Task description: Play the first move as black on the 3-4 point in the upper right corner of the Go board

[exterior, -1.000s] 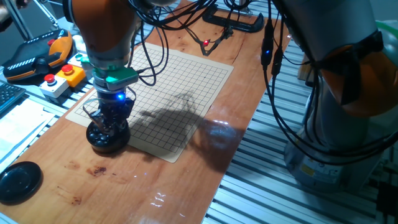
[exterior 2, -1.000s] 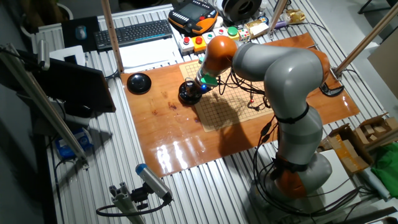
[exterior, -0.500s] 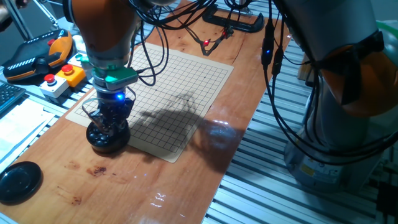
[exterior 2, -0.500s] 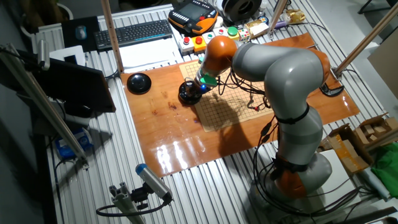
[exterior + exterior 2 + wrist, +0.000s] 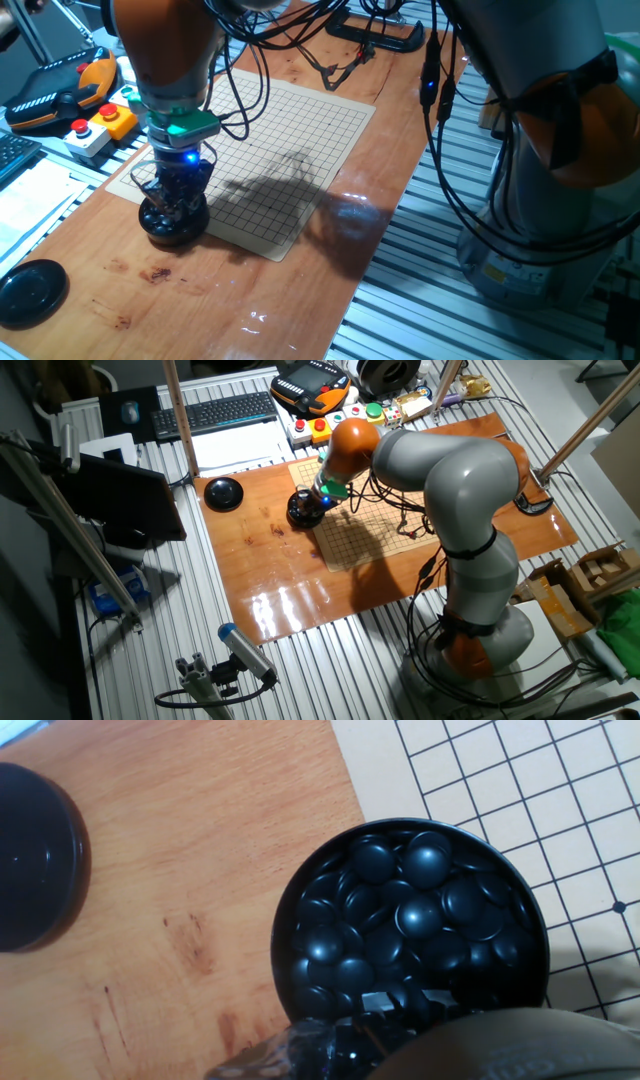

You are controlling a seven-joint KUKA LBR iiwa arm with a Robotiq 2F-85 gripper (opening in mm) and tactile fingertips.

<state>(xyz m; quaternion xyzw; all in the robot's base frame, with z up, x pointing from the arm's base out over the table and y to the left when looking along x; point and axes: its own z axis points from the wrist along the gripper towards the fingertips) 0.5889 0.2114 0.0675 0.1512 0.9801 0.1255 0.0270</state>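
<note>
The hand (image 5: pixel 173 203) is down in the bowl (image 5: pixel 283 935) of black stones (image 5: pixel 415 915), picking one; whether its fingers have closed on any I cannot tell. The stones, glossy and lens-shaped, lie heaped right under it. Next comes lifting one clear and carrying it across the Go board (image 5: pixel 290 130).

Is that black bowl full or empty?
Full. The hand view shows the bowl open and heaped with glossy black stones, right beside the board.
</note>
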